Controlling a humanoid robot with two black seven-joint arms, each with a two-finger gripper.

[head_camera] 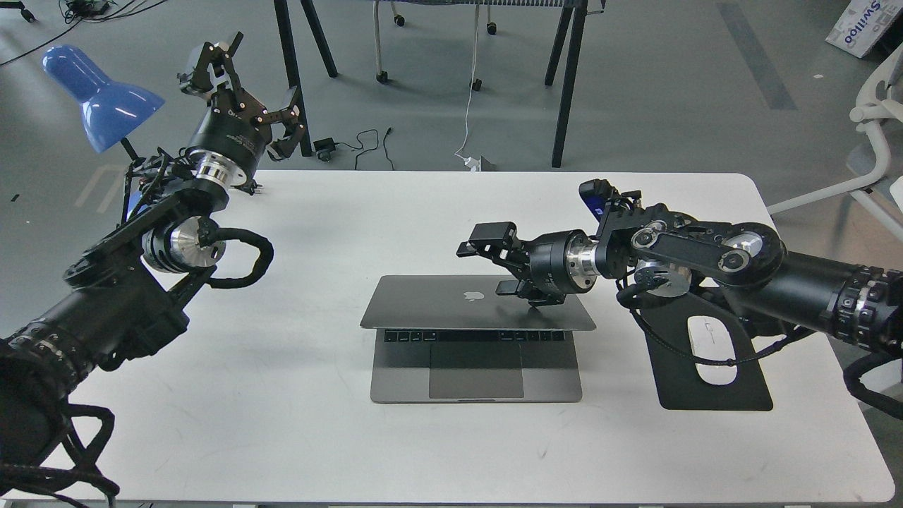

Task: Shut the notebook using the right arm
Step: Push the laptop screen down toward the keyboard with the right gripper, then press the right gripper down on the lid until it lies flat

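- Your notebook sits mid-desk, toward the near side, lid tilted low over the keyboard but not shut; a strip of keys and the trackpad show at the near edge.
- Your right tool lies over the lid's right half, just right of the apple logo, fingers spread wide and gripping nothing; its lower finger looks to push on the lid.
- The right arm reaches in from the right, passing above the mouse pad and white mouse.
- Your left tool is raised past the desk's far-left corner, fingers apart, empty, beside the blue lamp.
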